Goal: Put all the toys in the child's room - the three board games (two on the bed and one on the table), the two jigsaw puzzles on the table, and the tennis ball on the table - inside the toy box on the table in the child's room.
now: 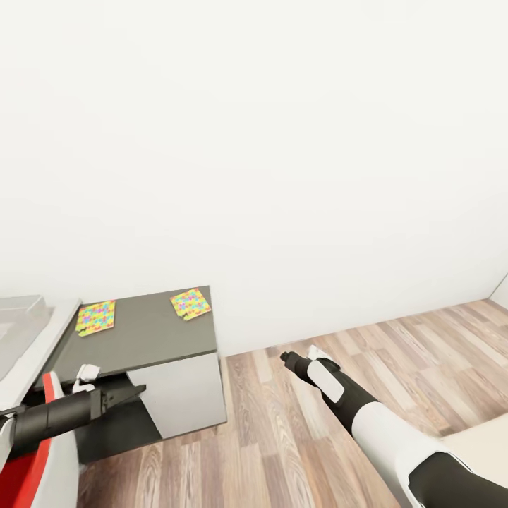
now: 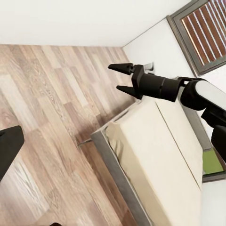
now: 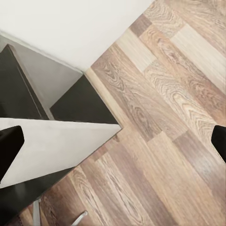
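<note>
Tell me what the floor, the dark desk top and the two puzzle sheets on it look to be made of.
Floor: wood planks or wood-look laminate, judging by grain streaks and staggered board seams; matte. Desk top: smooth uniform dark grey slab, probably painted board or laminate; no grain shows. Left puzzle sheet and right puzzle sheet: thin flat printed pieces in yellow, green, pink and blue, likely card; too small to be sure.

Two jigsaw puzzles on the table (image 1: 152, 331): one (image 1: 96, 317) near its back-left corner, other (image 1: 190, 304) at the back-right corner, well apart. Toy box (image 1: 17, 331) sits just left of the table, on the longer top. Wall right behind it all, floor (image 1: 296, 437) to the right & in front. Bed (image 2: 155, 155) off on the floor by the window wall.
</note>
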